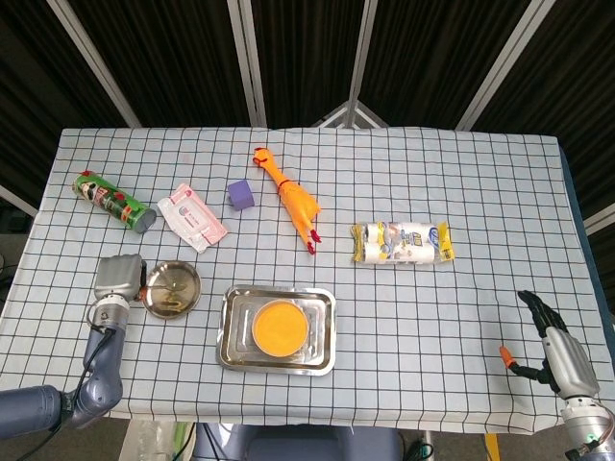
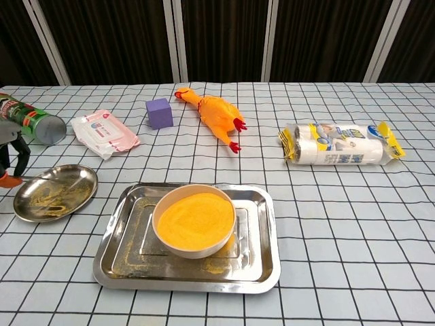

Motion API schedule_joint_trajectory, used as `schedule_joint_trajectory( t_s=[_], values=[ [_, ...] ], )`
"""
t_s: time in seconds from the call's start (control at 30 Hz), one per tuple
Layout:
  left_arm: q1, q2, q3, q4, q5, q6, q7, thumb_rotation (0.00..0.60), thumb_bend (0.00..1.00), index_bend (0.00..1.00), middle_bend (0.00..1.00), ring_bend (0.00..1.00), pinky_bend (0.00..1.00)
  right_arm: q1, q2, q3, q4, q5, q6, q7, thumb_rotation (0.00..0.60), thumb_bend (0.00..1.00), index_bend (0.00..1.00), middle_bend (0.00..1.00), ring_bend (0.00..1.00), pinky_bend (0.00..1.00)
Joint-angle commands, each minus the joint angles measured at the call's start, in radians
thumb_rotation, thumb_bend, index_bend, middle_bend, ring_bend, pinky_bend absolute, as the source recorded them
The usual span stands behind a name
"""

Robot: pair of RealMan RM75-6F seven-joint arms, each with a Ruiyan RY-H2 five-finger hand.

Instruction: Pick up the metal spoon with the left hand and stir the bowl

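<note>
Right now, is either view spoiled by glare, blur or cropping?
Head view: sharp, evenly lit, mild sheen on the round metal dish; left hand seen only from behind. Chest view: sharp, soft reflections on the tray; left hand cropped at the frame edge, right hand outside it.
</note>
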Motion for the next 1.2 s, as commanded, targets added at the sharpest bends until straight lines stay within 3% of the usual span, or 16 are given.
schedule_joint_trajectory(
  t_s=[0.03, 0.2, 0.57, 0.8, 0.9, 1.0, 1.07, 1.2],
  values=[
    [0.003, -0.004, 0.004, 0.01, -0.008, -0.01, 0.002, 0.6, 0.69, 0.67, 0.97, 0.9, 0.95, 0.0, 0.0, 0.0, -0.001, 0.0, -0.001, -0.002, 0.6, 0.4, 0.0, 0.0, 0.0, 0.0],
    [0.006, -0.019, 0.016, 0.031, -0.014, -0.019, 0.012, 0.6, 0.64, 0.62, 0.96, 0.9, 0.95, 0.0, 0.0, 0.001, -0.002, 0.001, 0.0, -0.004, 0.6, 0.4, 0.0, 0.0, 0.0, 0.0],
    [0.014, -0.01, 0.012, 0.029, -0.002, -0.012, 0.006, 0.6, 0.31, 0.33, 0.9, 0.89, 0.94, -0.001, 0.0, 0.002, -0.001, 0.002, 0.001, 0.0, 0.6, 0.4, 0.0, 0.0, 0.0, 0.0],
    [0.036, 0.04, 0.009, -0.025, 0.043, -0.01, -0.038, 0.6, 0.25, 0.22, 0.84, 0.84, 0.9, -0.002, 0.0, 0.002, 0.0, 0.0, 0.004, 0.003, 0.6, 0.4, 0.0, 0.0, 0.0, 0.0],
    [0.065, 0.081, 0.009, -0.078, 0.103, -0.003, -0.1, 0.6, 0.25, 0.18, 0.71, 0.73, 0.77, -0.002, 0.0, 0.001, 0.002, -0.002, 0.004, 0.003, 0.6, 0.4, 0.0, 0.0, 0.0, 0.0],
    [0.105, 0.126, 0.017, -0.127, 0.191, 0.015, -0.176, 0.6, 0.25, 0.12, 0.49, 0.54, 0.58, -0.002, 0.0, 0.001, 0.003, -0.003, 0.005, 0.001, 0.6, 0.4, 0.0, 0.0, 0.0, 0.0],
    [0.142, 0.157, 0.035, -0.158, 0.284, 0.044, -0.235, 0.6, 0.25, 0.11, 0.37, 0.47, 0.49, -0.002, -0.001, 0.001, 0.004, -0.005, 0.006, 0.0, 0.6, 0.4, 0.0, 0.0, 0.0, 0.0],
    [0.236, 0.217, 0.098, -0.198, 0.514, 0.141, -0.363, 0.6, 0.24, 0.1, 0.24, 0.34, 0.35, -0.005, -0.001, 0.002, 0.009, -0.011, 0.015, -0.003, 0.6, 0.4, 0.0, 0.0, 0.0, 0.0]
  ],
)
